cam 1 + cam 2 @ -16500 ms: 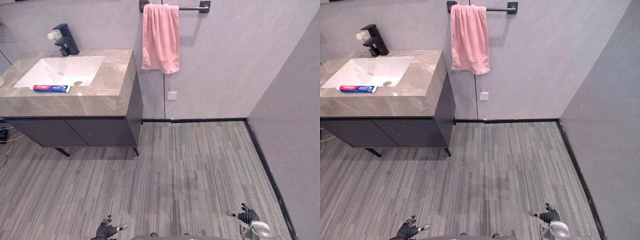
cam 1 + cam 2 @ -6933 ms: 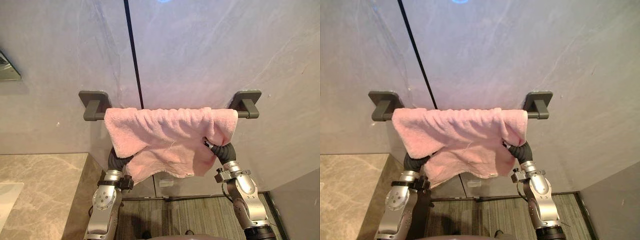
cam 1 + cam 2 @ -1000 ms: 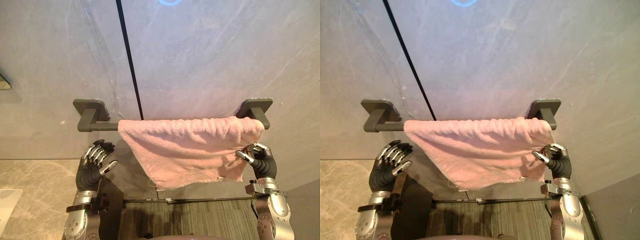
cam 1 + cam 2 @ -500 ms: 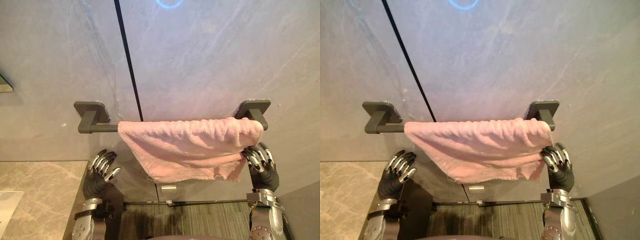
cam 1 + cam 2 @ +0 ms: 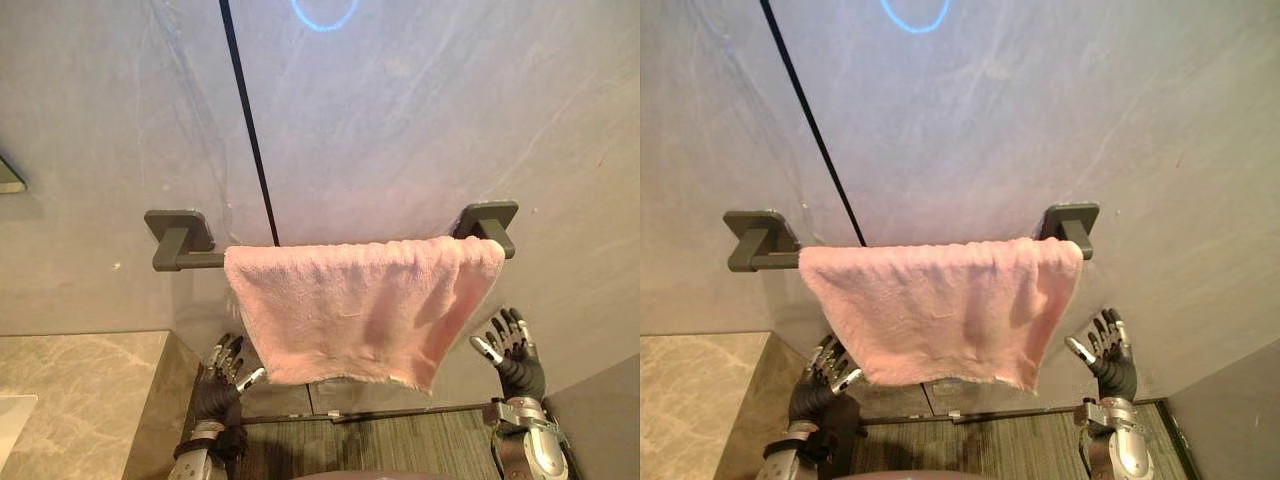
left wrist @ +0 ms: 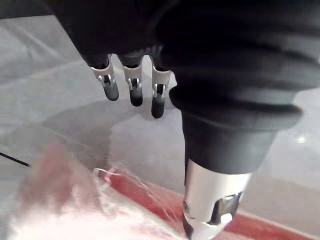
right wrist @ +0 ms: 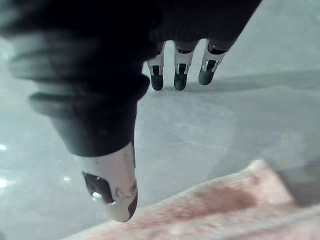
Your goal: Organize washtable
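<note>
**Pink towel on the wall bar, both hands free.** The pink towel (image 5: pixel 360 310) hangs draped over the dark towel bar (image 5: pixel 203 260). It is spread along most of the bar's length, from just beside the right bracket (image 5: pixel 487 218) to a point short of the left bracket (image 5: pixel 178 230), so a bare stretch of bar shows on that side. The cloth lies fairly flat with 1 soft fold near its right edge, and its lower hem runs uneven.

Note the left hand (image 5: pixel 224 372), just left of the towel's lower left corner. Its fingers are straight and spread, the thumb stands apart, and nothing is in its grasp. The left wrist view agrees: the fingertips (image 6: pixel 135 95) point at bare wall, with the towel as a pink blur below them.

The right hand (image 5: pixel 510 345) is raised just beside the towel's right edge and clear of it. Its fingers are likewise fanned and it holds nothing.

**Progress.** You can read the towel step as essentially complete, since the cloth is hung and spread and neither hand touches it. At most, evening out the hem remains.

A corner of the marble countertop (image 5: pixel 80 400) shows at lower left. Most of the washtable lies outside these views, so you cannot judge its state, and that part of the task likely lies ahead.
</note>
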You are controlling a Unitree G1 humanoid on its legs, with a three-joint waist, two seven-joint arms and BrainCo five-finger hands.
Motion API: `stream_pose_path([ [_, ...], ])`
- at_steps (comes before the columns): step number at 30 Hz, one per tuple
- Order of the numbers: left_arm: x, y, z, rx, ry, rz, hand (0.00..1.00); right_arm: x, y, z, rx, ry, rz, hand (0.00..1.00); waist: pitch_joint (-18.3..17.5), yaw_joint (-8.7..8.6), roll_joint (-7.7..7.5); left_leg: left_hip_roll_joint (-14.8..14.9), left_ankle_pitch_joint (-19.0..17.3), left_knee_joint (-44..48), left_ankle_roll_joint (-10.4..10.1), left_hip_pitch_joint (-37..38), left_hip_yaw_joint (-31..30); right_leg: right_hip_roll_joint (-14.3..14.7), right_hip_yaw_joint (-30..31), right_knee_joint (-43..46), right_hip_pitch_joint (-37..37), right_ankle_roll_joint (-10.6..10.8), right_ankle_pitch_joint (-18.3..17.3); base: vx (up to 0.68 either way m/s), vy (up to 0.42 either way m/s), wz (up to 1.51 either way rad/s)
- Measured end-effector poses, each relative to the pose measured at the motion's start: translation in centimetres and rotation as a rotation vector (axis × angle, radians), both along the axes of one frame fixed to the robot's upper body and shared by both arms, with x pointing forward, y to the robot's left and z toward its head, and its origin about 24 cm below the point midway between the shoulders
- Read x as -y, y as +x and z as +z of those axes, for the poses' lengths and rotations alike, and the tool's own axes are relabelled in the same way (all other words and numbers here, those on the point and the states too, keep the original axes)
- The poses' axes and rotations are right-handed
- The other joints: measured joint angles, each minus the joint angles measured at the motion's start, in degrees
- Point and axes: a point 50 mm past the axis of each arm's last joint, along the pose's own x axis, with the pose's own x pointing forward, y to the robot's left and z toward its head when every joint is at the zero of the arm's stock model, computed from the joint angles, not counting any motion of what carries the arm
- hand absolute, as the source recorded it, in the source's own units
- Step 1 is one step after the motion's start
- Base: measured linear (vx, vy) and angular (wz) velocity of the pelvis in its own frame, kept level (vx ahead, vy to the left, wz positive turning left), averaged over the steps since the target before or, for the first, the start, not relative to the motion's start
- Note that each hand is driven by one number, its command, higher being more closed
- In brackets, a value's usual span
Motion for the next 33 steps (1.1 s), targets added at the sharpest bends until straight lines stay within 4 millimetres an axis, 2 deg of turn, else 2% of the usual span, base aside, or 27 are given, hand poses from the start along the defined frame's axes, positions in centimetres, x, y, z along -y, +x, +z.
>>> stream_pose_path([
  [1, 0.0, -0.2, -1.0, -0.048, 0.014, -0.02, 0.0, -0.2, -0.1, -1.4, -0.073, -0.015, 0.03, 0.0, 0.0, 0.23, 0.02, 0.0, 0.0, 0.0, 0.0, 0.1, 0.0, 0.0, 0.0, 0.1, 0.0, 0.0, 0.0, 0.03, -0.014, 0.0],
  [6, 0.0, -0.7, -3.4, -0.179, 0.066, -0.055, 0.0, -1.5, -0.9, -5.5, -0.313, -0.091, 0.165, 0.0, -0.1, 0.57, 0.33, 0.1, 0.0, 0.0, 0.0, 0.1, -0.3, 0.1, 0.0, 0.1, 0.1, 0.0, 0.0, 0.0, 0.0, 0.0],
  [9, -0.4, -1.4, -4.8, -0.266, 0.118, -0.066, 0.0, -1.9, -1.8, -7.6, -0.449, -0.156, 0.235, 0.0, -0.1, 0.59, 0.48, -0.1, 0.2, -0.1, -0.1, 0.3, -0.8, 0.1, -0.3, 0.0, 0.0, 0.0, 0.0, -0.04, -0.009, 0.05],
  [14, -1.0, -3.3, -6.9, -0.41, 0.18, -0.082, 0.0, -1.5, -3.2, -10.0, -0.62, -0.259, 0.319, 0.0, 0.3, 0.58, 0.48, -0.5, 0.8, -1.1, -0.1, 0.3, -1.6, 0.1, -0.6, -0.4, 0.0, 0.1, 0.1, -0.03, -0.01, 0.05],
  [20, -1.9, -4.8, -8.3, -0.519, 0.225, -0.094, 0.0, -0.5, -4.6, -11.5, -0.746, -0.308, 0.338, 0.0, 0.8, 0.58, 0.33, -1.1, 1.1, -2.2, 0.0, 0.5, -1.8, 0.0, -0.9, -1.0, 0.0, 0.1, 0.2, 0.0, 0.001, 0.01],
  [26, -2.5, -5.1, -9.0, -0.574, 0.253, -0.082, 0.0, 0.7, -5.4, -12.2, -0.836, -0.32, 0.308, 0.0, 2.7, 0.48, 0.67, -1.2, 1.1, -2.6, 0.0, 0.5, -2.0, 0.0, -1.3, -1.6, 0.2, 0.2, 0.2, 0.01, 0.0, 0.01],
  [33, -3.1, -5.3, -9.2, -0.595, 0.25, -0.049, 0.0, 1.5, -5.5, -12.5, -0.877, -0.332, 0.286, 0.0, 4.0, 0.58, -0.35, -1.4, 1.1, -2.7, 0.0, 0.4, -1.8, -0.2, -1.1, -1.4, 0.2, 0.2, 0.2, 0.0, 0.0, 0.0],
])
